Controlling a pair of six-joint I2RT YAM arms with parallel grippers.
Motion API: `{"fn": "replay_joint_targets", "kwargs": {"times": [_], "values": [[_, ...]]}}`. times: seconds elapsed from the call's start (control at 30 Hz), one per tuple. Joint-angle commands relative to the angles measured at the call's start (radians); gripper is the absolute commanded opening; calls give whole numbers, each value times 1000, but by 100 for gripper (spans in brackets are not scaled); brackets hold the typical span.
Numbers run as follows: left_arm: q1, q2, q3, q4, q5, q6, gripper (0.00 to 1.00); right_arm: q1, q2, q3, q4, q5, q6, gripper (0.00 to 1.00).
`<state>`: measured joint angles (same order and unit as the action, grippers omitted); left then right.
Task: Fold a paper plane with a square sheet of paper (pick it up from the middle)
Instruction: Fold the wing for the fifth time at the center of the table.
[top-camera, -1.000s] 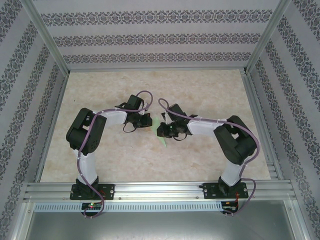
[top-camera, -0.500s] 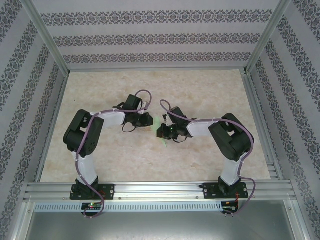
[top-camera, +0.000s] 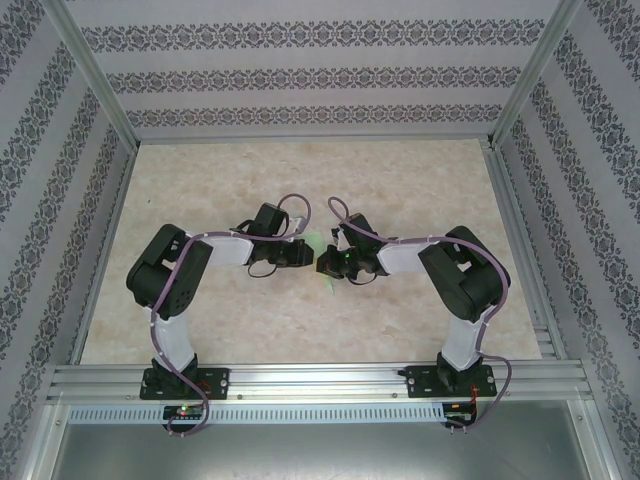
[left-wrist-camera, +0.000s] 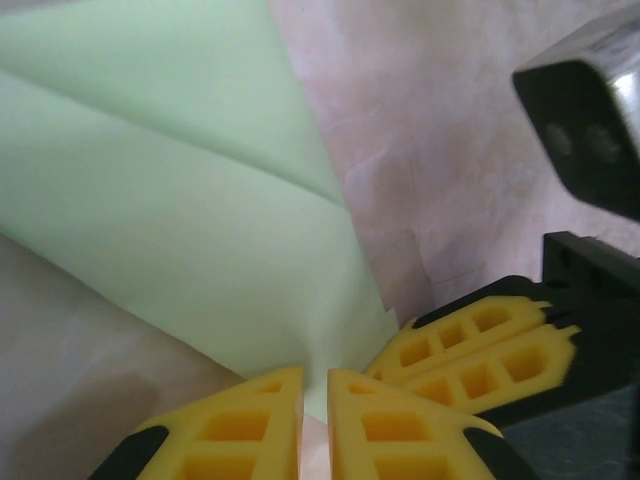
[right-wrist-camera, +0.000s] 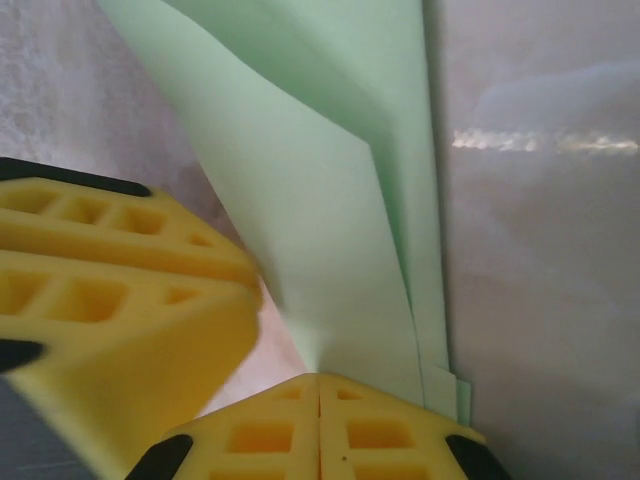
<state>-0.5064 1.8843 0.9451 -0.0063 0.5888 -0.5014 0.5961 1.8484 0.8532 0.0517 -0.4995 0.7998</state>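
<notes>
Closer together than a second ago, the two grippers are now seen almost tip to tip over the middle of the table (top-camera: 400, 180). The left gripper (left-wrist-camera: 315, 390) has been brought toward the right gripper (right-wrist-camera: 320, 390), and the gap between them has been narrowed.

The left gripper's yellow fingers (left-wrist-camera: 240, 420) are drawn nearly together, with only a slim slit left, and a corner of the paper (left-wrist-camera: 200, 200) lies under the tips, not pinched. From there the paper spreads ahead of the fingertips and to their left, with creases visible across it. The right gripper's fingers are seen just beside the left's, on its right (whether they touch cannot be told).

The right gripper's fingers (right-wrist-camera: 400, 440) are pressed together on the paper's lower end. Several folded layers fan out ahead of its tips, with their stacked edges to the right.
</notes>
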Motion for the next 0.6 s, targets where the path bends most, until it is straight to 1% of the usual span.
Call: {"fn": "replay_joint_targets", "kwargs": {"times": [0.0,0.2,0.57], "values": [[-9,35,6,52,6,24,15,-19,42,-31,-108,78,14,7],[-8,53,37,22,-33,12,14,-20,49,-27,-141,81,0,7],[-9,77,143,-123,-160,1,14,-20,85,-55,-209,107,-57,7]]}}
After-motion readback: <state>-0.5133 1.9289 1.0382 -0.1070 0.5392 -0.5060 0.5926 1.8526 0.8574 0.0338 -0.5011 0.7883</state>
